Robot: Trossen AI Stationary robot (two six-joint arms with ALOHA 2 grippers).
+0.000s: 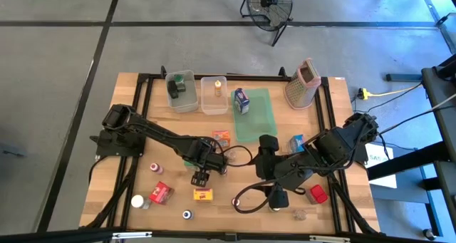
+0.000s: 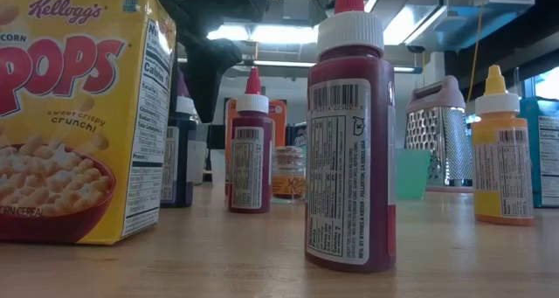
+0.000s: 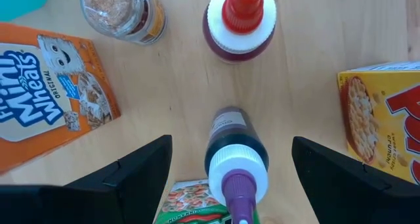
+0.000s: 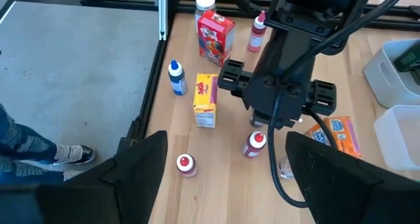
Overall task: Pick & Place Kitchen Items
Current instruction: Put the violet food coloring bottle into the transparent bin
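progress: early. a few kitchen items sit placed: a dark item in one clear bin (image 1: 181, 90), a small bottle in the next bin (image 1: 214, 94), a blue carton (image 1: 241, 100) on the green tray (image 1: 260, 122). most still lie loose on the tabletop (image 1: 171, 214).

left end effector (image 3: 230, 159): fingers spread wide, holding nothing, hanging directly over a purple-capped bottle (image 3: 236, 161) that stands between them, untouched. ahead of it: red-capped bottle (image 3: 241, 22), spice jar (image 3: 125, 12); orange carton (image 3: 49, 92) to one side, yellow carton (image 3: 384, 119) to the other.

right end effector (image 4: 226, 161): wide, empty, raised, a second red-capped bottle (image 4: 186, 164) below.
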